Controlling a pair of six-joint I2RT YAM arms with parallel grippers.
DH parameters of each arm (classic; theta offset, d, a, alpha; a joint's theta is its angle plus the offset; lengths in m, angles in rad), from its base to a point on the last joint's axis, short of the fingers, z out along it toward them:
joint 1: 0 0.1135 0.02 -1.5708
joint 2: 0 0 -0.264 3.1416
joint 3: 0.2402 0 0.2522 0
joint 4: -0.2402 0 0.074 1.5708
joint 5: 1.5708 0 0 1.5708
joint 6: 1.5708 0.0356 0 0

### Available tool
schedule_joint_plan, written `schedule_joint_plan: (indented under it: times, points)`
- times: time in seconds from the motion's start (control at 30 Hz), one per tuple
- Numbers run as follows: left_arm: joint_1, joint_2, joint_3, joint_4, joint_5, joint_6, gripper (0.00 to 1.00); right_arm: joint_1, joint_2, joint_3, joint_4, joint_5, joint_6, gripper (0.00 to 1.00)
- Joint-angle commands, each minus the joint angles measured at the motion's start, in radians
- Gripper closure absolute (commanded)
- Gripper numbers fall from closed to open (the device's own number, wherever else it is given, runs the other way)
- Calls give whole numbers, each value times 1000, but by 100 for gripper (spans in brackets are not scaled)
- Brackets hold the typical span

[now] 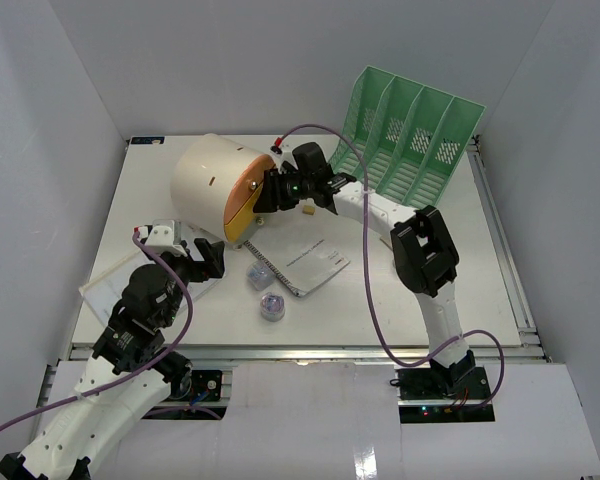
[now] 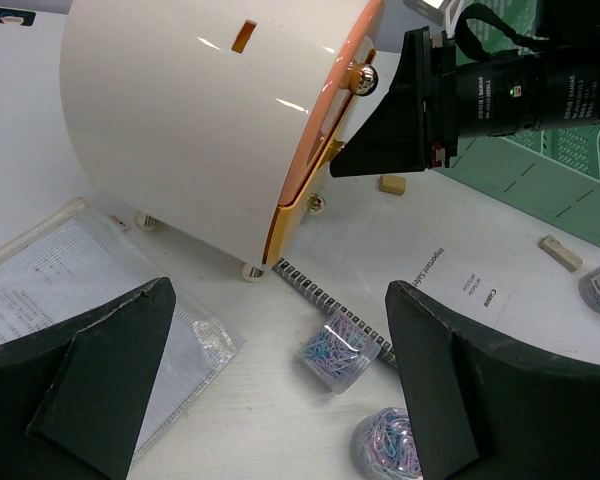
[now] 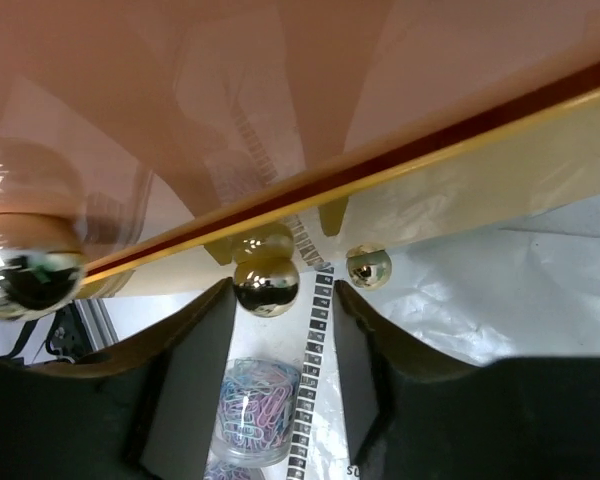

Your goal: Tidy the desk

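desk [image 1: 490, 262] white | drawer box [image 1: 205, 180] cream — orange front | file rack [image 1: 420, 135] mint-green | knobs [image 3: 266, 285] gold

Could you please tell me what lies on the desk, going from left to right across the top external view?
plastic document sleeve → cream drawer box → spiral notebook → mint-green file rack

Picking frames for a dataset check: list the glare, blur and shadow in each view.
Top external: even diffuse light, soft shadows. Left wrist: white glare streaks on the cream cylindrical drawer box. Right wrist: central round gold knob sharp, left-edge knob blurred, glossy peach drawer front full of reflections.
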Motion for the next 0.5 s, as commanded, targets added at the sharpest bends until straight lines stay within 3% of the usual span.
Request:
schedule_joint_plan:
  times: [0.0, 0.3, 0.47]
  points:
    - [3, 8, -4, -5, -11, 0, 3, 5, 9, 34, 75, 10, 11, 57]
    - [5, 0, -4, -6, -11, 2, 3, 5, -51, -63, 129, 14, -27, 78]
    - [5, -7, -4, -4, -3, 1, 3, -4, -134, -193, 152, 15, -75, 83]
